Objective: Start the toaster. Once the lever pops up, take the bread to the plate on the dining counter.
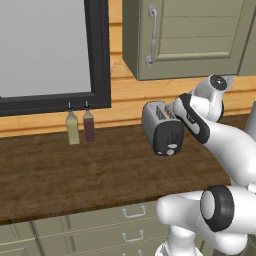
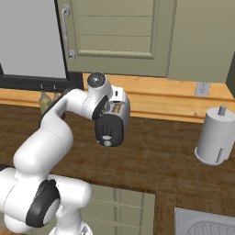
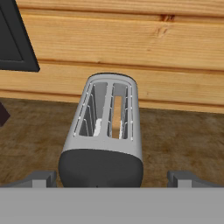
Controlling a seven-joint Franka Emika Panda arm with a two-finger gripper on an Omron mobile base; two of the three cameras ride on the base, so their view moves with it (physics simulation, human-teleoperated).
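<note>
The two-finger gripper (image 3: 112, 178) stands spread wide and empty, fingertips at eight and four o'clock flanking the rounded silver-grey toaster (image 3: 106, 127); a light-tan bread slice (image 3: 116, 117) sits in its right slot.

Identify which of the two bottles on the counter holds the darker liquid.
The right-hand bottle, dark reddish-brown; its neighbour, the left bottle, is pale yellow-green. Both stand upright below the window frame.

Base views flank the toaster (image 1: 162, 127); hand view looks down closely.

Glossy white rounded arm (image 1: 227, 145) segments, black joint rings, 2 small grey fingertips (image 3: 43, 178).
</note>
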